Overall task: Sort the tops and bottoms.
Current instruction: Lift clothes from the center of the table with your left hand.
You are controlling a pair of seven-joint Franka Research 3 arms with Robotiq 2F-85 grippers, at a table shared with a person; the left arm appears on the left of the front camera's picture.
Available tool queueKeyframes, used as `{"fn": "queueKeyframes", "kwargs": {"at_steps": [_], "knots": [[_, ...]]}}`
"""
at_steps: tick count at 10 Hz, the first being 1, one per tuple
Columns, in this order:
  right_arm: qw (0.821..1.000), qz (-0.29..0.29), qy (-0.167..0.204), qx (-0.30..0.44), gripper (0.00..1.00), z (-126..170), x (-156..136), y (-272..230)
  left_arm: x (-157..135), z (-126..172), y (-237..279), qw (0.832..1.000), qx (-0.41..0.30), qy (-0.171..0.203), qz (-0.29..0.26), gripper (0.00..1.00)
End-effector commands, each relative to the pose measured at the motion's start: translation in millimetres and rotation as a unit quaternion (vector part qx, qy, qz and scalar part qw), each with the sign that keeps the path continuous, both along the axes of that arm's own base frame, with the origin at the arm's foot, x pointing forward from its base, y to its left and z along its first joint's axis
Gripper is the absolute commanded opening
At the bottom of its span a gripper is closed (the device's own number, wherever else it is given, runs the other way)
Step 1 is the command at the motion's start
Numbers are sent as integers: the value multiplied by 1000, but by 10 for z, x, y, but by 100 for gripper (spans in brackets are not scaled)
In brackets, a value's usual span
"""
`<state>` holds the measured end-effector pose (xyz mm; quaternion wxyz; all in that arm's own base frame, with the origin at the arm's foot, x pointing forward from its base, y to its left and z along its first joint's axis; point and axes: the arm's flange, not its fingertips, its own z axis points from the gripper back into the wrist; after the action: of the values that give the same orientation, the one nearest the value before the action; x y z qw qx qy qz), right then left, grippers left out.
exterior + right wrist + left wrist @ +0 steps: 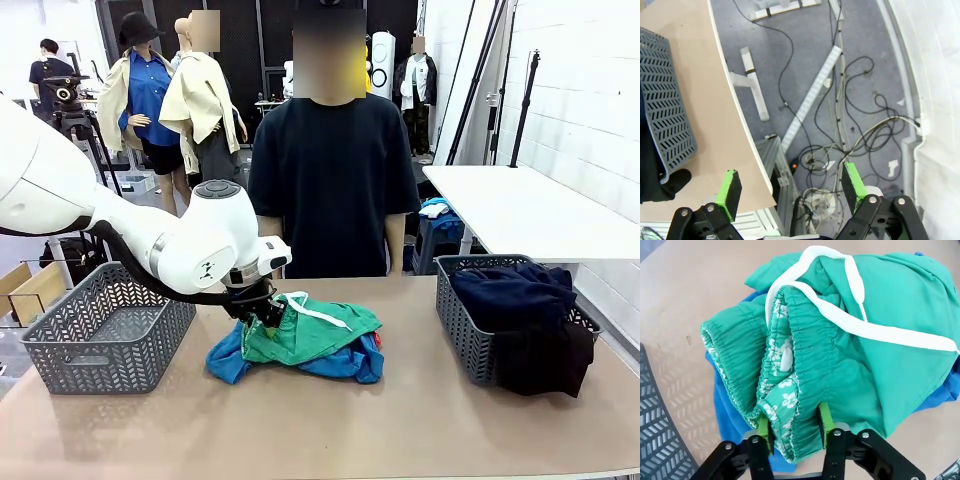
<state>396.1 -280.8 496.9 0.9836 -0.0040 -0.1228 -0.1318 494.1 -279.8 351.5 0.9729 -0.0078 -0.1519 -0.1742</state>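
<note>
The left pincer (793, 420) is clamped on the waistband of the shorts (850, 360), which stretch straight ahead; the right pincer (790, 172) stands apart, farther off.

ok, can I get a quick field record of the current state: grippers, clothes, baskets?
left gripper: closed on a waistband fold of the shorts, mid-table
right gripper: open, empty, past the table edge, over the floor
shorts: green, white drawstring, lying on a blue garment
left basket: grey, at the table's left end
right basket: holds a navy garment; a black garment hangs over its front rim
person: standing at the far side
</note>
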Motion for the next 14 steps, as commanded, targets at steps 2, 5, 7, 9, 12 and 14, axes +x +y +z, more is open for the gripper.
{"fn": "queueKeyframes", "kwargs": {"at_steps": [2,5,7,9,12,14], "knots": [[1000,2,1,0,100,-2,12,-2,24,-32,-63,1000,7,-10,11,0],[1000,2,1,0,100,-2,12,-2,28,-1,-45,1000,-3,-6,8,0],[1000,2,1,0,100,-2,12,-2,41,260,23,1000,-17,-22,1,0],[1000,2,1,0,100,-2,12,-2,18,894,129,996,-31,-77,-13,0],[1000,2,1,0,100,-2,12,-2,-74,2417,112,970,-19,-239,-36,0],[1000,2,1,0,100,-2,12,-2,-197,3469,55,947,-33,-320,-13,0]]}}
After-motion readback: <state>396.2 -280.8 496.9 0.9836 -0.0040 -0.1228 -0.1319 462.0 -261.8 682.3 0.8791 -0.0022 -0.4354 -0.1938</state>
